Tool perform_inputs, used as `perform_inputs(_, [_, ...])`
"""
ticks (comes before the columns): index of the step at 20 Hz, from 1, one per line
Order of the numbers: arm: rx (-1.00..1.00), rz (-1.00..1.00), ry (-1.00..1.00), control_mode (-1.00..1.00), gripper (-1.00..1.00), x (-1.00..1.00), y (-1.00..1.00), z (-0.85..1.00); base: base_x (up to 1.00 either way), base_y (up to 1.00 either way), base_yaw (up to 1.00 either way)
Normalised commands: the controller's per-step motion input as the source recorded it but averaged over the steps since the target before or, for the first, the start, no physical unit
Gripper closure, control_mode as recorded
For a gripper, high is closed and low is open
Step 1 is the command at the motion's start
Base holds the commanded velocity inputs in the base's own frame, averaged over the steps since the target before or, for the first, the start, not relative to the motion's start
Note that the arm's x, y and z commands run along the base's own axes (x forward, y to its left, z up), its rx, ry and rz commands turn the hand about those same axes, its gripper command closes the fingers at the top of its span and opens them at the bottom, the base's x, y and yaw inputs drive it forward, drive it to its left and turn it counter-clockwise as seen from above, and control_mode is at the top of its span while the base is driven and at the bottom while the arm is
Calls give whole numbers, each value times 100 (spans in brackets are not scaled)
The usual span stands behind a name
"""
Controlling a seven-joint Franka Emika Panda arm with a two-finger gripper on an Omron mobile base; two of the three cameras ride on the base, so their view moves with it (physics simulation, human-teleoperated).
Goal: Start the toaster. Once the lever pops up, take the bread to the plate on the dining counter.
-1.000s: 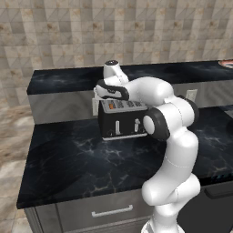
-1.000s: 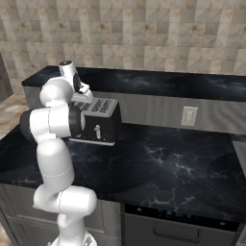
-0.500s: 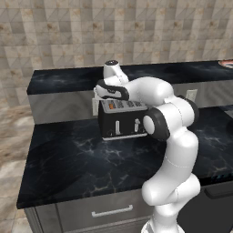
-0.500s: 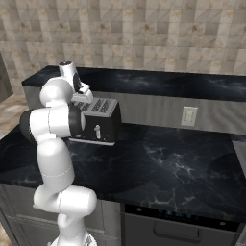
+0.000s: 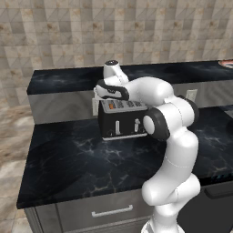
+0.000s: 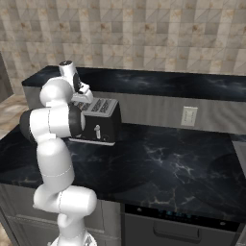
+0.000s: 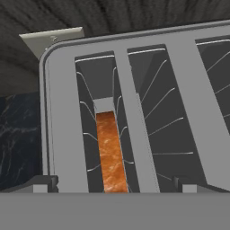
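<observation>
While the arm hangs over the toaster, nothing much separates this moment from the last second.
Change: the arm, the toaster (image 5: 122, 119) and the bench (image 5: 91, 159) sit as they did a second ago in both base views; I see no shift in pose.
Gripper: the gripper (image 7: 114, 186) is poised just above the silver slotted top, its two tips spread to either side of the slot, so it stands wide and holds nothing.
Bread: the bread (image 7: 110, 152) sits down inside the left slot, its orange-brown crust edge showing between the wire guides, directly between the tips.
Toaster front: two pale levers (image 5: 117, 127) show on the black face; whether they are up or down I cannot tell.
Plate: a reddish rim (image 5: 226, 63) peeks in at the far right on the dining counter (image 5: 182, 73), well apart from the toaster.
Meaning: the pause looks like a wait for the lever to pop up before reaching in for the slice; likely the grasp comes next, then the carry.
Risk: the slot is narrow, so the tips could catch the wires.
</observation>
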Motion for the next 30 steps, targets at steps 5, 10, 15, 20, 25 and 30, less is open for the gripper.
perform_inputs(5, [0, 0, 0, -100, -100, 0, 0, 0, 0, 0, 0])
perform_inputs(10, [0, 0, 0, -100, -100, 0, 0, 0, 0, 0, 0])
perform_inputs(15, [0, 0, 0, -100, -100, 0, 0, 0, 0, 0, 0])
perform_inputs(20, [0, 0, 0, -100, -100, 0, 0, 0, 0, 0, 0])
perform_inputs(25, [0, 0, 0, -100, -100, 0, 0, 0, 0, 0, 0])
perform_inputs(30, [0, 0, 0, -100, -100, 0, 0, 0, 0, 0, 0])
